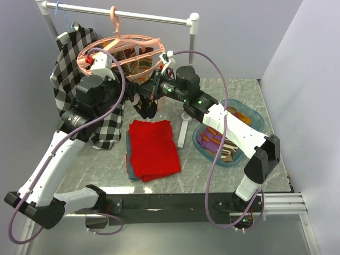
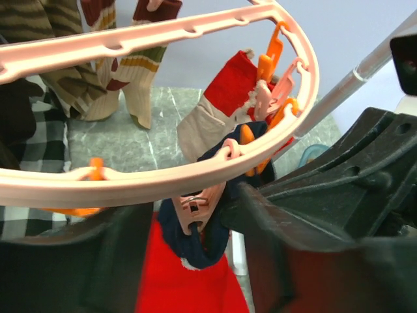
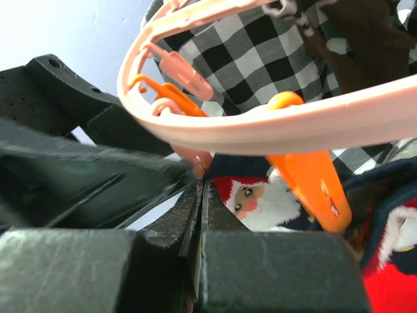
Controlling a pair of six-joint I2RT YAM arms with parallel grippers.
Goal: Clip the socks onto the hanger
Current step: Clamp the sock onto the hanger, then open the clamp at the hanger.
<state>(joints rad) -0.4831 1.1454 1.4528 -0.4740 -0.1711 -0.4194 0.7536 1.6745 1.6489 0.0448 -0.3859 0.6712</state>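
Both arms reach up under the hanger (image 2: 163,29); left gripper (image 2: 192,222) gapes around a clipped navy sock (image 2: 212,248), right gripper (image 3: 199,186) pinched closed just beneath the rim, hold unclear

Grey marbled table (image 1: 101,164): folded red cloth (image 1: 154,149) centre, teal tray (image 1: 259,119) of socks (image 1: 215,141) right.

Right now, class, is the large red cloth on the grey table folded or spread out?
Folded. The large red cloth lies as a compact, neat-edged rectangle atop a darker fabric, not opened out flat.
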